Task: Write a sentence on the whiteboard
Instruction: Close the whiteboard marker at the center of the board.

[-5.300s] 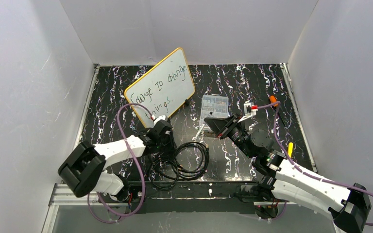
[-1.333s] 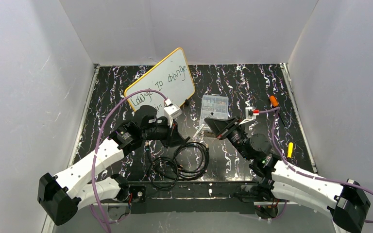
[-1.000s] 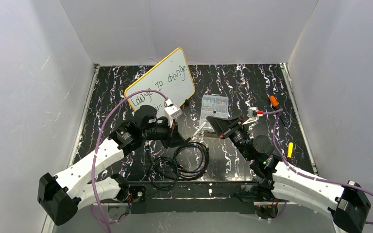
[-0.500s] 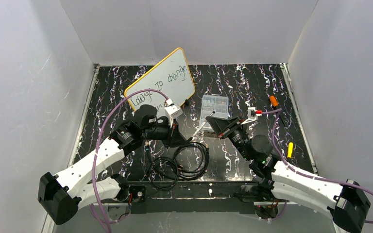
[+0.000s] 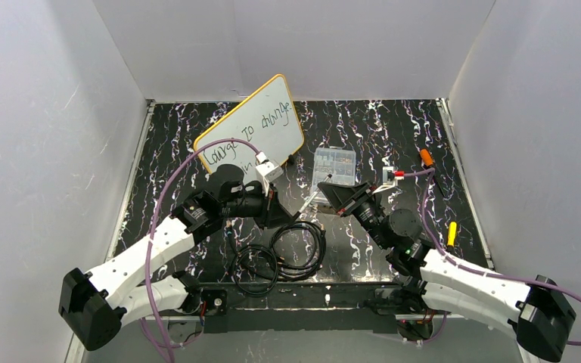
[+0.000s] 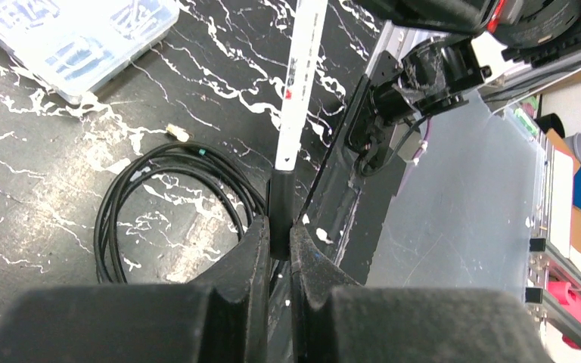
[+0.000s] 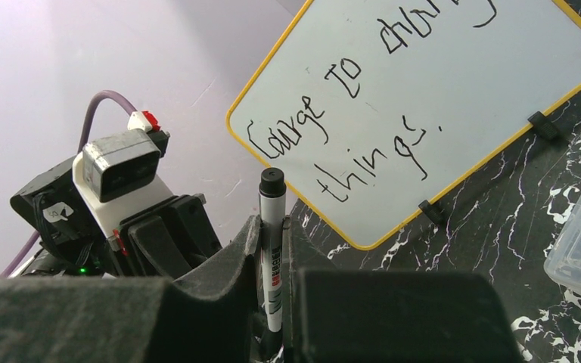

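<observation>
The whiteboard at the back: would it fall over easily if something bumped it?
Probably yes. The whiteboard is thin and stands on edge on two small black feet, so a nudge near the top could tip it. Its straight yellow rim suggests a stiff, fairly light panel.

Plain white walls (image 5: 333,45) enclose a black, white-veined marbled table (image 5: 393,128) on three sides.
</observation>
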`<action>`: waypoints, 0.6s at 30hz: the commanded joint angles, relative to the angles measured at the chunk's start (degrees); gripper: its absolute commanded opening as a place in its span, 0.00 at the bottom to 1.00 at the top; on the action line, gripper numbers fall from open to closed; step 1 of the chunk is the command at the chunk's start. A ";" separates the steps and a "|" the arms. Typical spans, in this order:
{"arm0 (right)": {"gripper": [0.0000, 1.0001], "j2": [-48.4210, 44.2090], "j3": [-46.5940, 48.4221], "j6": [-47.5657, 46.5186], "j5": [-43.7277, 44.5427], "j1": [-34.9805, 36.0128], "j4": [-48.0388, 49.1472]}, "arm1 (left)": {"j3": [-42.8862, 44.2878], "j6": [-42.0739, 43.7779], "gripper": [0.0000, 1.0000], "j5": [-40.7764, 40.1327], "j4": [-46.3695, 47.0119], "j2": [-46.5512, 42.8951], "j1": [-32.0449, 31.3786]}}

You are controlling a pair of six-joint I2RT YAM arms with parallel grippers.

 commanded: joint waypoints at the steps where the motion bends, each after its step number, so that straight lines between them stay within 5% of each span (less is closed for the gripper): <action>1: 0.01 0.71 0.78 0.14 -0.82 -0.15 3.43 | -0.98 -5.11 0.00 -1.82 6.49 -1.73 0.08; 18: 0.01 2.54 4.78 0.32 -3.91 -0.08 -5.92 | -0.40 -11.72 0.00 -8.56 18.62 0.05 0.13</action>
